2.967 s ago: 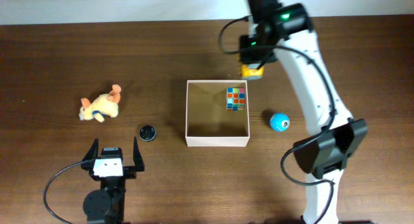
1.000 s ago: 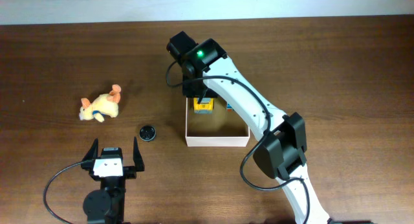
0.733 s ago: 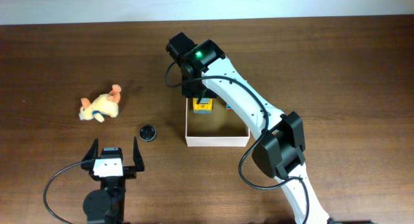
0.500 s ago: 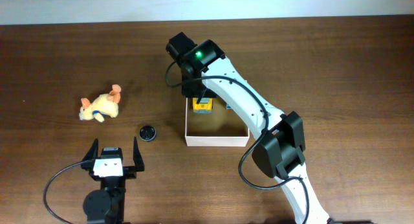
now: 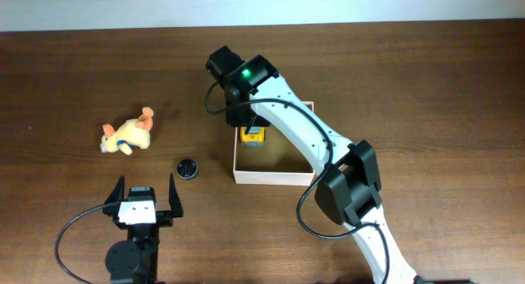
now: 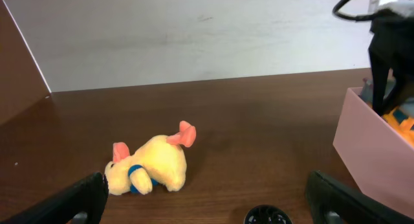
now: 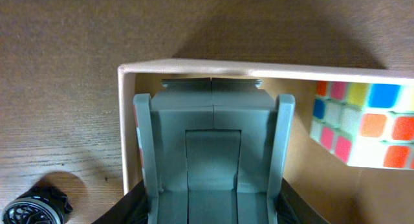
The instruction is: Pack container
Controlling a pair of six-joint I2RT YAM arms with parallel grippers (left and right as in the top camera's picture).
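The container (image 5: 275, 178), a shallow white-walled box with a tan inside, stands mid-table. My right gripper (image 5: 252, 135) reaches into its back left corner, shut on a yellow and grey toy (image 5: 253, 139). In the right wrist view the toy's grey body (image 7: 212, 120) fills the space between my black fingers (image 7: 131, 204), close to the container's left wall (image 7: 121, 120). A colourful puzzle cube (image 7: 365, 123) lies in the container to the right. My left gripper (image 5: 148, 199) rests open near the front edge, holding nothing.
A yellow plush dog (image 5: 127, 135) lies at the left, also seen in the left wrist view as the plush dog (image 6: 152, 169). A small black round thing (image 5: 188, 167) sits between the dog and the container. The container's wall (image 6: 369, 153) stands to the right of my left gripper.
The right gripper carried the toy from behind the container's back right corner into its left side. Over the last second it edged slightly further left. The left arm has not moved.
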